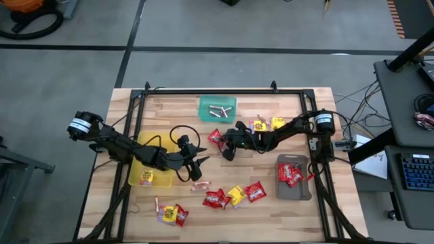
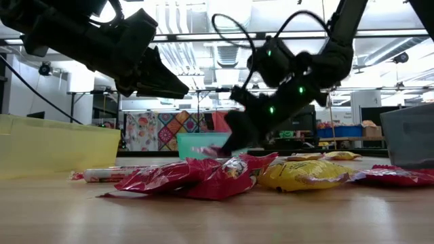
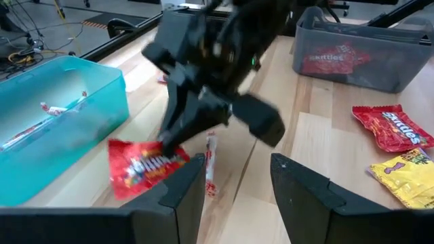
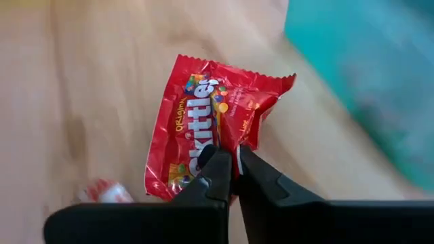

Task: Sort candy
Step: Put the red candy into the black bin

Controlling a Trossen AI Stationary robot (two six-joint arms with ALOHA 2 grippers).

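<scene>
Candy sorting, mid-pick. The right gripper point(image 1: 226, 146) stands near the table's middle, just below the teal tray point(image 1: 217, 108), its fingers point(image 4: 218, 173) pinched together on the edge of a red packet point(image 4: 203, 122) that is lifted off the wood. The pinch at the edge suits a thin, limp wrapper; the likely destination is the grey tray point(image 1: 294, 177), which already holds 2 or more red packets. The left gripper point(image 1: 193, 168) waits beside the yellow tray point(image 1: 150, 163), jaws part open and empty, clear of the right arm's work.

Remaining candy: a loose cluster of red and yellow packets point(image 1: 234, 195) toward the table's near edge, a second small group point(image 1: 171, 214) at its left, 2 yellow packets point(image 1: 268, 124) behind the right arm, and a pinkish roll point(image 1: 200, 185) between. The teal tray holds rolls; the yellow tray holds 1 yellow packet. Sorting appears well short of done.

Views compared: the right wrist view shows the closed fingertips on the wrapper. The left wrist view shows the packet point(image 3: 146, 166) under the right gripper point(image 3: 173, 142) from the other side, with a roll point(image 3: 211, 163) just beside it. The low view gives height: the right gripper point(image 2: 234, 146) down at the table, the left gripper point(image 2: 163, 81) hanging above it. The high and low views both show all 3 trays.
</scene>
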